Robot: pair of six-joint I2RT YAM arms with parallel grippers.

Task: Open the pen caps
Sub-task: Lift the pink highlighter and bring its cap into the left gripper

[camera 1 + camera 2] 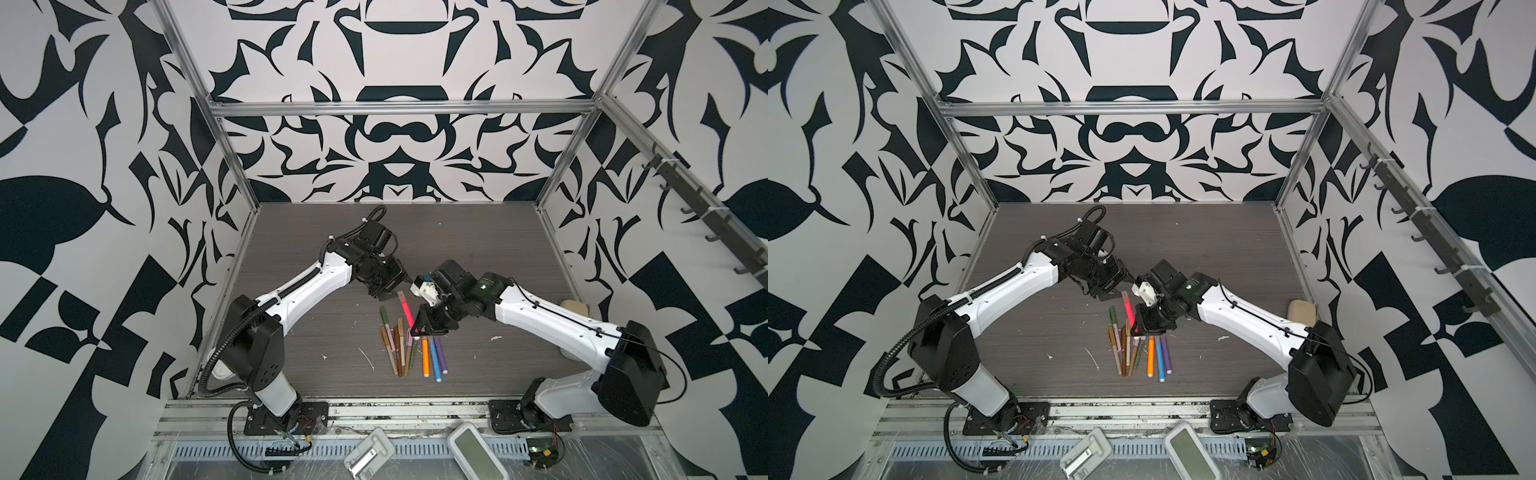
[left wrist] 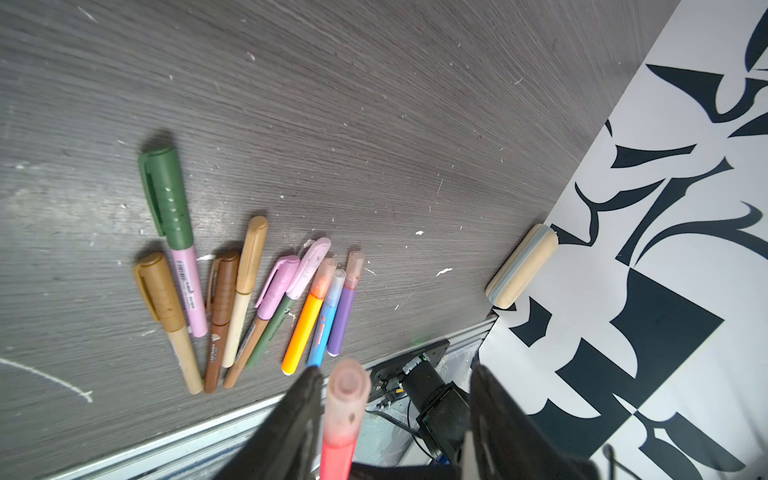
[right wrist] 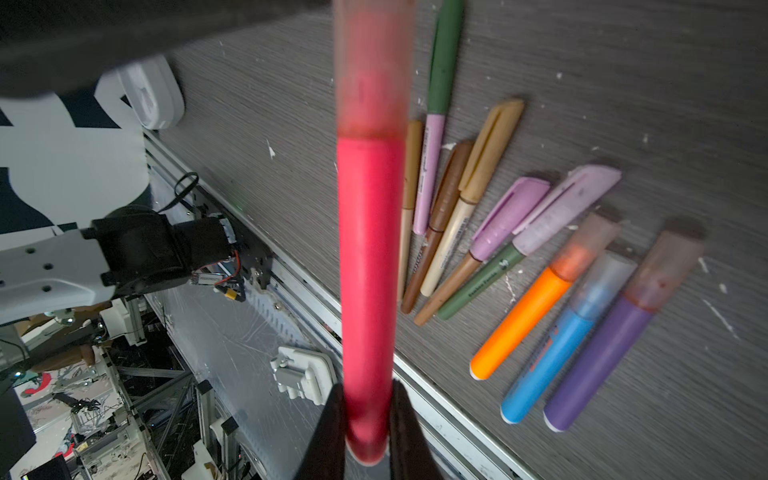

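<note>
My right gripper is shut on the lower end of a pink-red pen and holds it up above the table. The pen's translucent pink cap is on and sits between the jaws of my left gripper. That gripper is open: the cap lies against one finger and a wide gap separates it from the other. Both top views show the pen between the two grippers. Several capped pens lie fanned on the table below, among them orange, blue and purple ones.
A tan wooden block rests against the right wall. Past the table's front metal rail, two white devices lie on the shelf. White flecks dot the dark wood-grain table.
</note>
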